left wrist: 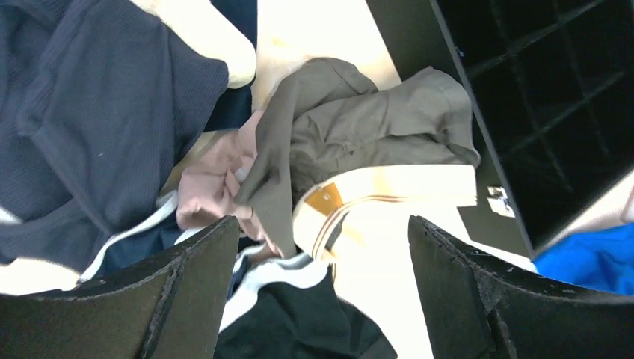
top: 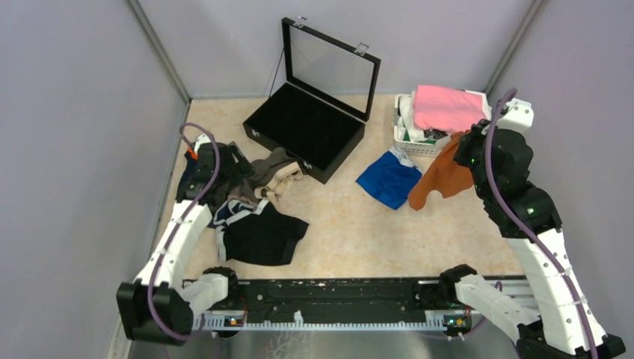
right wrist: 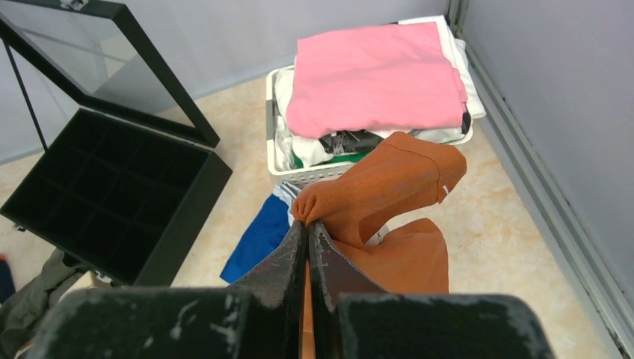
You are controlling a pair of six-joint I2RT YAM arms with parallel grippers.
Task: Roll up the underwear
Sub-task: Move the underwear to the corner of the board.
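My right gripper (right wrist: 308, 224) is shut on a fold of the rust-orange underwear (right wrist: 389, 187). That piece hangs off the table (top: 359, 232) beside the basket, as the orange underwear (top: 441, 176) in the top view. A royal blue pair (top: 389, 178) lies flat to its left. My left gripper (left wrist: 321, 247) is open, its jaws wide apart above a heap at the left. In the heap are a grey-brown pair (left wrist: 359, 127) with a cream waistband, a navy pair (left wrist: 97, 112) and a black pair (left wrist: 299, 321). Nothing is between the left fingers.
An open black compartment box (top: 306, 134) with a raised glass lid stands at the back centre. A white basket (right wrist: 314, 173) at the back right holds a folded pink cloth (right wrist: 374, 75) and white items. Grey walls close in on both sides.
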